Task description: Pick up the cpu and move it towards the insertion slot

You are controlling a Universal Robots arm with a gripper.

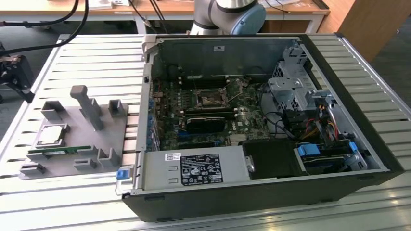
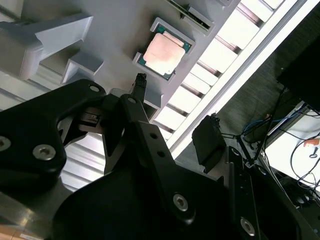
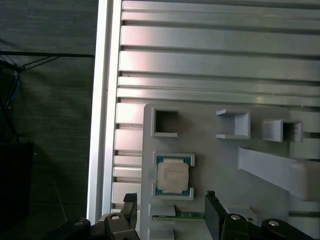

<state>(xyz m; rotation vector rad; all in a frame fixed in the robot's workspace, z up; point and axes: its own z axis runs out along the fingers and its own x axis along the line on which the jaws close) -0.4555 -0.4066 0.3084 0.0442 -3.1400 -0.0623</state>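
- Jaws of the gripper [image 3: 171,202] stand wide apart and hold nothing; in both wrist views its 2 black fingers [image 2: 141,82] are spread wider than the chip's own width.
- The gripper [image 2: 176,107] hangs above the grey tray [image 3: 215,165], with no fingertip touching the chip.
- The cpu [image 3: 172,175] lies flat, silvery face up with a thin green edge, seated in a square recess of the tray, untouched and not lifted.
- In the second wrist view the cpu [image 2: 164,53] sits just past the fingertips; in the exterior view it [image 1: 51,135] rests on the tray [image 1: 77,137] toward the exterior view's left.
- A long narrow green memory stick [image 3: 185,216] lies in its own slot just beside the cpu's recess, apart from it.
- Several upright grey posts and empty pockets rise from the tray around the chip.
- The tray stands on a table [image 1: 96,57] of pale metal slats.
- An open computer case [image 1: 257,202] lies on the same table, to the exterior view's right of the tray.
- The insertion slot [image 1: 211,99], a square socket with a shiny metal frame and dark centre, sits on the motherboard inside the case, well apart from the cpu.
- The arm [image 1: 228,14] shows its grey and blue base joint behind the case.
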